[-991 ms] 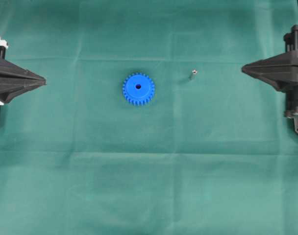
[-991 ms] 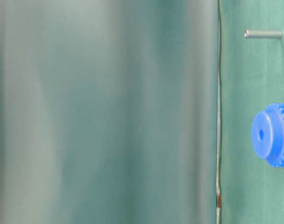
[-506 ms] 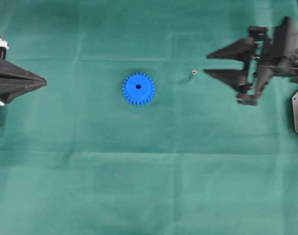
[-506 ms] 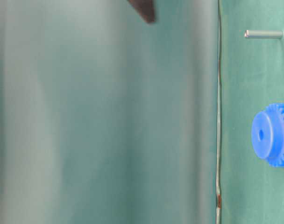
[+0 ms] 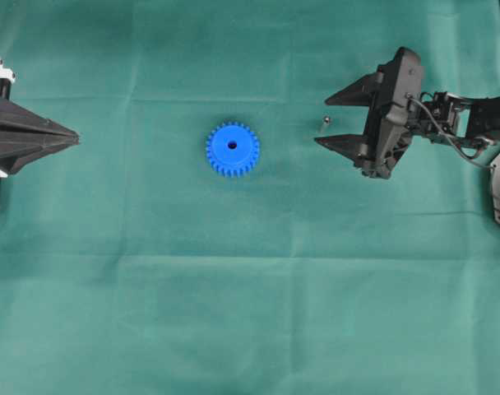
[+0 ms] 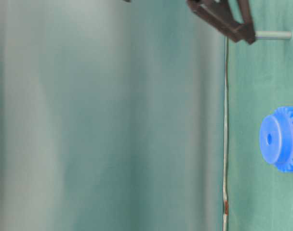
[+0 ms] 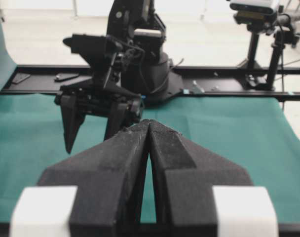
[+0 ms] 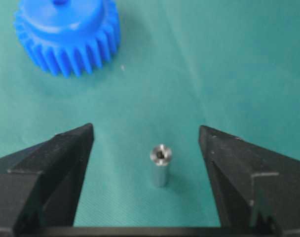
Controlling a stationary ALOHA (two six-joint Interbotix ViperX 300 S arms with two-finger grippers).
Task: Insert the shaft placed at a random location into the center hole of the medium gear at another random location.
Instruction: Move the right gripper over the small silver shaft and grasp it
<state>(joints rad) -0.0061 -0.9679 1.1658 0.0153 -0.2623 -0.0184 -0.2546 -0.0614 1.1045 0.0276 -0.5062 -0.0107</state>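
Shaft stands upright on the green cloth, to the right of the medium gear and well apart from it, and you can see in the right wrist view that it sits between the two fingers of the right gripper without touching either of them. Your right gripper has its jaws spread wide and holds nothing, while the left gripper rests at the left edge with its jaws pressed together and also empty. You find the gear flat on the cloth near the middle, its center hole facing up and free.
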